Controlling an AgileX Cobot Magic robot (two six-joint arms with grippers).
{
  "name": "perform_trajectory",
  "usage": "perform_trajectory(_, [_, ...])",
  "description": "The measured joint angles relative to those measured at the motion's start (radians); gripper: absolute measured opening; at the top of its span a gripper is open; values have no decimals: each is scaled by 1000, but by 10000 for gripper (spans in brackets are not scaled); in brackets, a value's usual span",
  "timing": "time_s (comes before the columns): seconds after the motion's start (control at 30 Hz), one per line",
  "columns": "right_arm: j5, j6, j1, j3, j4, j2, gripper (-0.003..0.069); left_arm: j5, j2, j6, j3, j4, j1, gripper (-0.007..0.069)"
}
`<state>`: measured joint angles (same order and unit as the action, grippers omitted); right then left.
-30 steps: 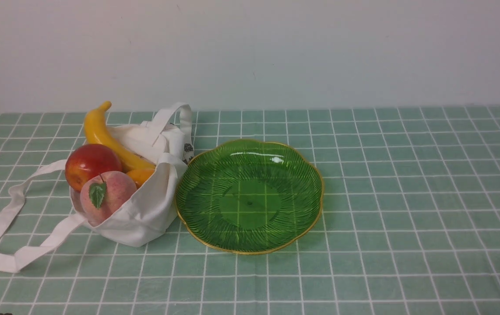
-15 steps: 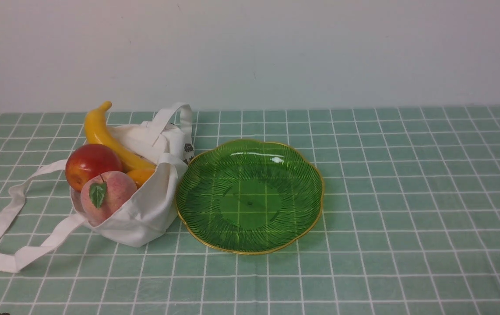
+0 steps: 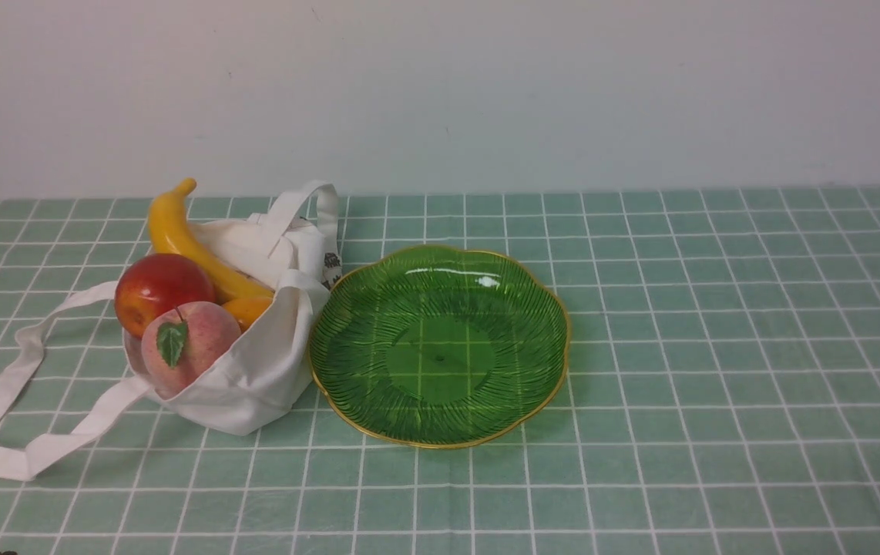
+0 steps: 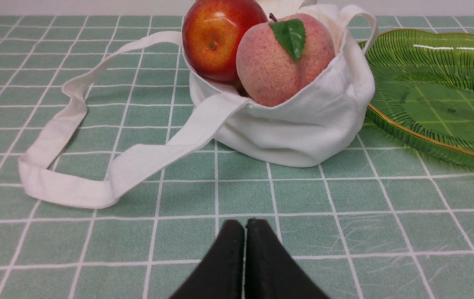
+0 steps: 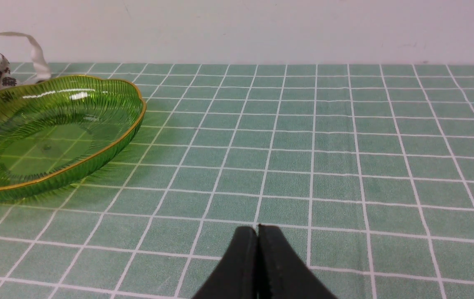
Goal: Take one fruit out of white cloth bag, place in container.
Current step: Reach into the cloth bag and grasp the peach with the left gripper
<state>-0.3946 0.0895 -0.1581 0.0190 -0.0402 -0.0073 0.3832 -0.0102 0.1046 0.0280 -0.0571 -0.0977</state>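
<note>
Near table edge: black tapered left gripper (image 4: 245, 226), tips pressed together, nothing pinched; black right gripper (image 5: 257, 230) likewise. Beyond left one, fuzzy pink peach with green leaf (image 3: 190, 347) in mouth of white cloth bag (image 3: 255, 393). Loose strap could snag fingers; tight packing against shiny red apple (image 3: 164, 293) could drag bag. Count: one peach, one apple, one curved yellow banana (image 3: 193, 247), one orange fruit (image 3: 247, 310), one bag, one scalloped green dish (image 3: 440, 354).

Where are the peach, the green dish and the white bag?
Peach (image 4: 270, 74): left wrist view, fuzzy pink skin.
Green dish (image 3: 440, 378): front view, its bare base.
White bag (image 3: 255, 385): front view, cloth side.
</note>
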Motion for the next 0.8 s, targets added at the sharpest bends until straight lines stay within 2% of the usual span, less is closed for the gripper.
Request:
perform_trajectory(0.07, [0, 0, 0, 0, 0, 0, -15, -14, 0, 21, 0, 17, 0, -8])
perform_trajectory(0.17, [0, 0, 0, 0, 0, 0, -15, -52, 0, 155, 1, 192, 0, -8])
perform_trajectory(0.3, [0, 0, 0, 0, 0, 0, -15, -78, 0, 334, 1, 487, 0, -8])
perform_trajectory(0.43, [0, 0, 0, 0, 0, 0, -15, -112, 0, 350, 1, 555, 0, -8])
perform_trajectory(0.63, [0, 0, 0, 0, 0, 0, -15, -249, 0, 363, -4, 680, -1, -8])
perform_trajectory(0.8, [0, 0, 0, 0, 0, 0, -15, -175, 35, 254, -168, 695, -1, -8])
